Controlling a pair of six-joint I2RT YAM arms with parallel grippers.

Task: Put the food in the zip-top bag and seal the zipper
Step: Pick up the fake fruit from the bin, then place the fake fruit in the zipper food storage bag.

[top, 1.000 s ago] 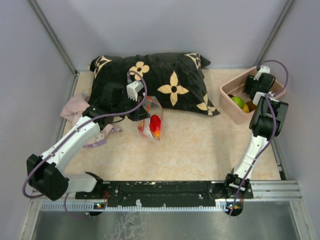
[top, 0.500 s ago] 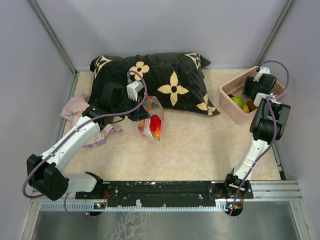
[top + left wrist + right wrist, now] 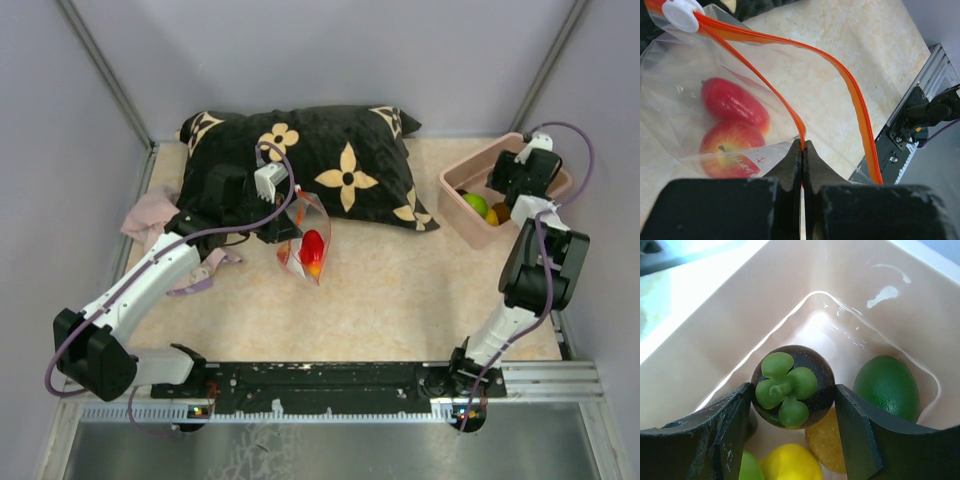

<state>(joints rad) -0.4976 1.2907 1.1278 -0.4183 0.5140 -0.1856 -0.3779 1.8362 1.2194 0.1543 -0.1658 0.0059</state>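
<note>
Seen from above, the zip-top bag (image 3: 305, 238) is held up at the middle of the counter (image 3: 400, 290), just in front of a black flowered pillow (image 3: 340, 150). Its long axis runs from far to near, leaning slightly rightward. The left tool (image 3: 802, 145) is clenched on the bag's rim, with one orange band of the zipper (image 3: 840, 75) pinched between the fingers. In the left wrist view the two zipper bands are spread apart, so the mouth is seen gaping, and both bands converge on a white slider (image 3: 680, 12) at the far corner. Two foods are seen through the clear plastic: an elongated red fruit (image 3: 735, 102), lying diagonally with its stalk end toward the slider, and a red apple (image 3: 732, 147) just below it, touching it. At the far right corner of the counter, the right tool (image 3: 792, 390) is lowered into a pink bin (image 3: 715, 330) and is grasping a dark round fruit (image 3: 812, 362), its green leafy cap facing the camera and a finger pressed against each side. A green fruit (image 3: 887, 387), an orange piece (image 3: 827, 440) and a yellow piece (image 3: 790, 465) are seen lying beneath and beside it.
</note>
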